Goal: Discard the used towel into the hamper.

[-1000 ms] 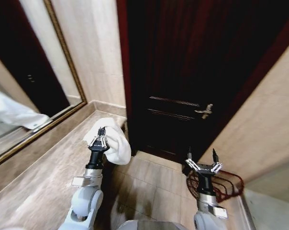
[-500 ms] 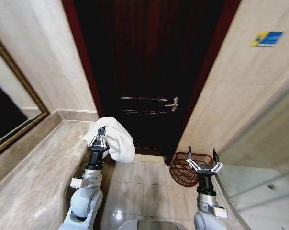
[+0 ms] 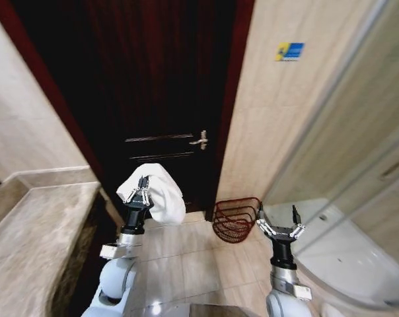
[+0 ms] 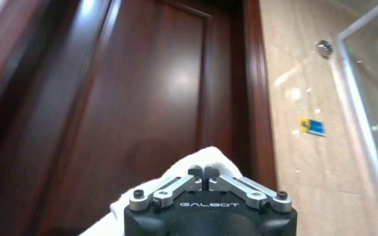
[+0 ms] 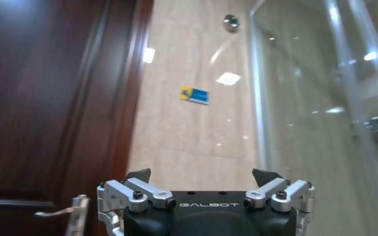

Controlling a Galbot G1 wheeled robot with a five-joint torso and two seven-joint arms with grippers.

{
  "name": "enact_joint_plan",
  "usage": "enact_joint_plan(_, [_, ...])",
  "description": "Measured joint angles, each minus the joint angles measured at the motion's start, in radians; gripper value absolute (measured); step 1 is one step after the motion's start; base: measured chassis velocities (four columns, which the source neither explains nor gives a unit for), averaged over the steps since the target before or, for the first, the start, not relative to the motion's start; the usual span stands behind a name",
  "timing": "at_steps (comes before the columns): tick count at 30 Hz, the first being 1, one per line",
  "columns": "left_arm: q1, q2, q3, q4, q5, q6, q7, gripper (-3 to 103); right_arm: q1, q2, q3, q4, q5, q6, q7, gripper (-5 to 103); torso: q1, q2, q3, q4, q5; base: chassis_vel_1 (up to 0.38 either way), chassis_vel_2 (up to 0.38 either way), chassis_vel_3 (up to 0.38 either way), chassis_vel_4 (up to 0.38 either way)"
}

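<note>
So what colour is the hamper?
Dark red-brown hamper, open wire weave; clearest in the head view.

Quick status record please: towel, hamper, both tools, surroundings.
towel: white, held up in the left tool, above the floor
left tool: shut on the towel
right tool: open, empty, raised near the hamper
hamper: red-brown wire basket on the floor by the wall, right of the dark door

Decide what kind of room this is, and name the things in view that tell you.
Most likely a bathroom. A glass shower enclosure stands on the right, a stone counter on the left, and a wire hamper sits on the tiled floor by the dark door. The left gripper holds a white towel.
</note>
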Motion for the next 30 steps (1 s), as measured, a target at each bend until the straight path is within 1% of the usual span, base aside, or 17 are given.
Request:
enact_joint_plan(26, [-0.017, 0.002, 0.015, 0.037, -0.005, 0.002, -0.009, 0, 0.003, 0.002, 0.002, 0.002, 0.008, -0.001, 0.0, 100, 0.0, 0.0, 0.0, -0.0001, 0.0001, -0.126, -0.118, -0.126, -0.127])
enact_joint_plan(30, [-0.029, -0.002, 0.02, 0.088, 0.032, 0.002, -0.017, 0, 0.004, 0.001, 0.006, 0.0, 0.017, 0.002, 0.002, 100, 0.0, 0.0, 0.0, -0.0003, 0.0001, -0.077, -0.095, -0.09, -0.077])
